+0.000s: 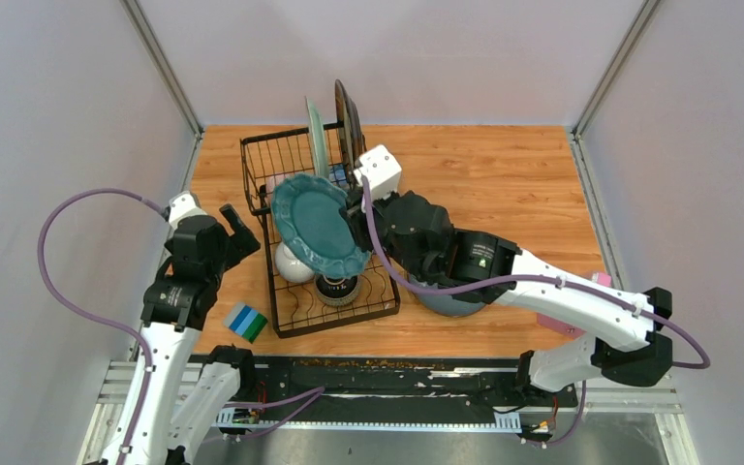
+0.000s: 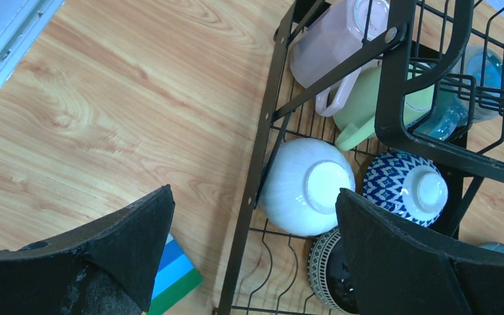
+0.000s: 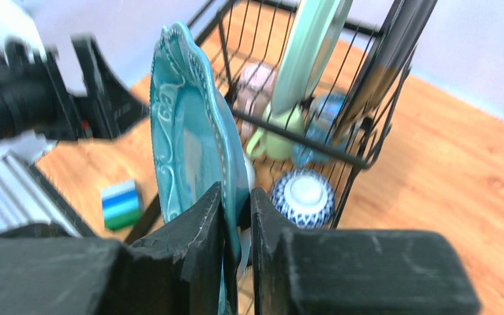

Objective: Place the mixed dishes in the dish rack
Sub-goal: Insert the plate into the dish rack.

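My right gripper is shut on the rim of a teal plate, which stands on edge. From above, the teal plate hangs tilted over the low tray of the black wire dish rack. A pale green plate and a dark plate stand upright in the taller section. A white bowl, a blue patterned bowl and a dark patterned bowl lie upside down in the tray. A pink mug and a green mug lie in the basket. My left gripper is open and holds nothing, just left of the rack.
A blue-green striped sponge lies on the wood by the rack's front left corner. A grey-blue round dish sits partly hidden under my right arm. Something pink shows behind that arm. Grey walls close in on three sides.
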